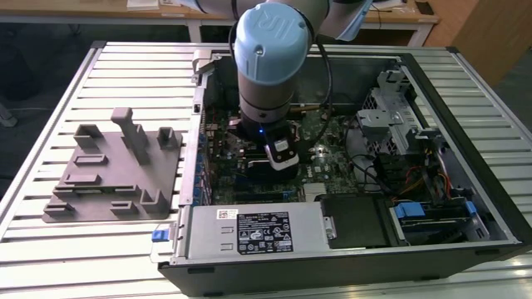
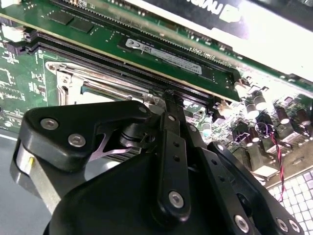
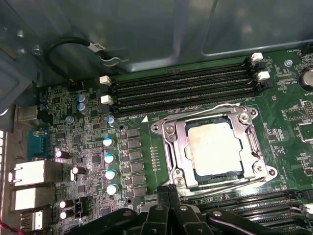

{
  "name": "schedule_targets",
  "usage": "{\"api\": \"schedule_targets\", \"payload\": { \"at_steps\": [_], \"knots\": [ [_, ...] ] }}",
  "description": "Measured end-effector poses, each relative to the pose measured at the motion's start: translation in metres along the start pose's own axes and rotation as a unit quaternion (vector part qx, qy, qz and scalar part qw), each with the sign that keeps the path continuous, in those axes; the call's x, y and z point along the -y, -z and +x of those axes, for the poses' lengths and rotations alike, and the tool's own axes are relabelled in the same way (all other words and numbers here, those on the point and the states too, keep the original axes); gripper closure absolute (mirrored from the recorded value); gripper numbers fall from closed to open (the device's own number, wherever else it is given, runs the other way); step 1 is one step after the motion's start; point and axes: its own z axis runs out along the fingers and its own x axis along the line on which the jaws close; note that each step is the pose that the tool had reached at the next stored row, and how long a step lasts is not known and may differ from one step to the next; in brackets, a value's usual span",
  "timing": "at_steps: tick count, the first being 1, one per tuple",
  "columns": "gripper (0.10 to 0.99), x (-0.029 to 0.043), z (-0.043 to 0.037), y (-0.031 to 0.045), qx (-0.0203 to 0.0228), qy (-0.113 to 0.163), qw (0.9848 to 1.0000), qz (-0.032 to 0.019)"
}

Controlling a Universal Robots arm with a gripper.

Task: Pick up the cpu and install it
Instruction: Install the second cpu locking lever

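Observation:
The cpu point(image 3: 213, 147), a flat square chip with a pale silvery top, lies in the motherboard socket inside its metal retention frame point(image 3: 169, 142). My gripper point(image 3: 169, 188) hovers just beside the socket's edge, its two black fingers pressed together and shut with nothing between them. The second wrist view has the gripper point(image 2: 169, 94) close over the board, with part of the socket frame point(image 2: 73, 78) beyond it. Seen from the exterior view, the arm point(image 1: 266, 62) reaches straight down into the open computer case point(image 1: 465, 75) above the motherboard.
Rows of memory slots point(image 3: 181, 88) run beside the socket, and a memory stick point(image 2: 166, 56) stands in one. The power supply point(image 1: 249, 230), drive cage point(image 1: 390, 106) and cables crowd the case. A grey plastic tray with posts point(image 1: 116, 168) sits on the slatted table at the exterior view's left.

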Motion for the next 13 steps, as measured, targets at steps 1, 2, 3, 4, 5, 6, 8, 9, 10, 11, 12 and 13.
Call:
{"api": "schedule_targets", "payload": {
  "at_steps": [1, 2, 3, 4, 5, 6, 8, 9, 10, 11, 12, 13],
  "knots": [
    [0.98, -0.0001, 0.0, 0.0, 0.0, 0.0, 1.0, 0.0002],
    [0.98, -0.0003, 0.0, 0.0007, 0.0001, 0.0, 1.0, 0.0004],
    [0.98, -0.0009, 0.0001, 0.0022, 0.0001, 0.0, 1.0, 0.0003],
    [0.98, -0.0016, 0.0002, 0.0043, 0.0001, 0.0, 1.0, 0.0002],
    [0.98, -0.0024, 0.0003, 0.0069, 0.0001, 0.0, 1.0, 0.0002],
    [0.98, -0.0034, 0.0004, 0.0099, 0.0001, 0.0, 1.0, 0.0002],
    [0.98, -0.0053, 0.0007, 0.016, 0.0001, 0.0, 1.0, 0.0003],
    [0.98, -0.0061, 0.0008, 0.0187, 0.0003, 0.0, 1.0, 0.0012],
    [0.98, -0.0073, 0.0009, 0.0219, 0.0014, 0.0, 1.0, 0.0066],
    [0.98, -0.0076, 0.0009, 0.023, 0.0023, 0.0, 0.9999, 0.0118],
    [0.98, -0.0077, 0.0009, 0.0237, 0.0035, 0.0, 0.9998, 0.0184],
    [0.98, -0.0079, 0.0009, 0.0244, 0.0064, -0.001, 0.9994, 0.0325]
  ]
}}
